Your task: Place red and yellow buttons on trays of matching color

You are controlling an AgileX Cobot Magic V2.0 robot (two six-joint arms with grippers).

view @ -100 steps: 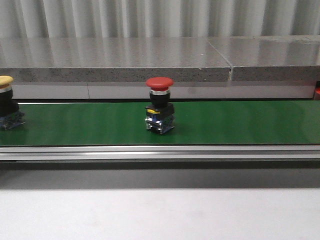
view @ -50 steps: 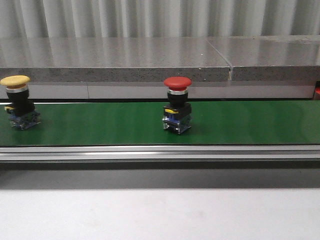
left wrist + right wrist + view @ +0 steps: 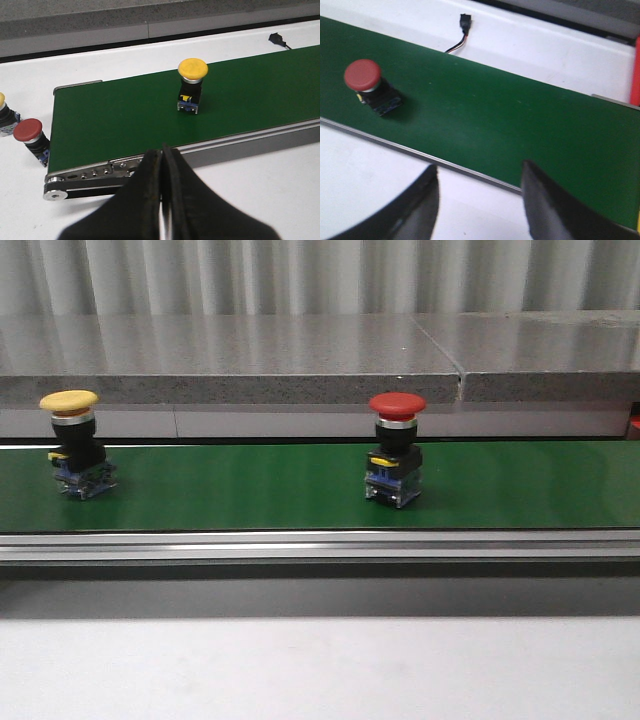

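Two buttons riding upright on the green conveyor belt (image 3: 250, 490), both clear of the hands. Yellow button (image 3: 72, 443) sits near the belt's left end, red button (image 3: 396, 448) a bit right of belt centre, well apart from each other. Each stands cap up on its black body with the contact block on the belt surface.

Left hand (image 3: 162, 165): clenched, fingertips pressed together, holding nothing. It hangs over the white bench (image 3: 280, 190) just in front of the belt's aluminium side rail (image 3: 240, 142), near the belt's end roller. The yellow button (image 3: 191, 86) is on the belt beyond the rail, not touching the hand.

Off the belt, past its left end, a second red button (image 3: 31, 140) stands upright on the bench just beside the roller end, and another yellow-capped button (image 3: 4, 116) is next to it, mostly cut off by the frame edge.

Right hand (image 3: 480, 200): released, fingers spread wide, nothing between them. It hovers over the bench at the belt's front edge; the red button (image 3: 369, 85) is on the belt well off to one side of it. A black connector with wire (image 3: 462, 31) lies on the bench behind the belt. A red strip (image 3: 635, 75) shows at the frame edge beyond the belt's right end; can't tell what it is.
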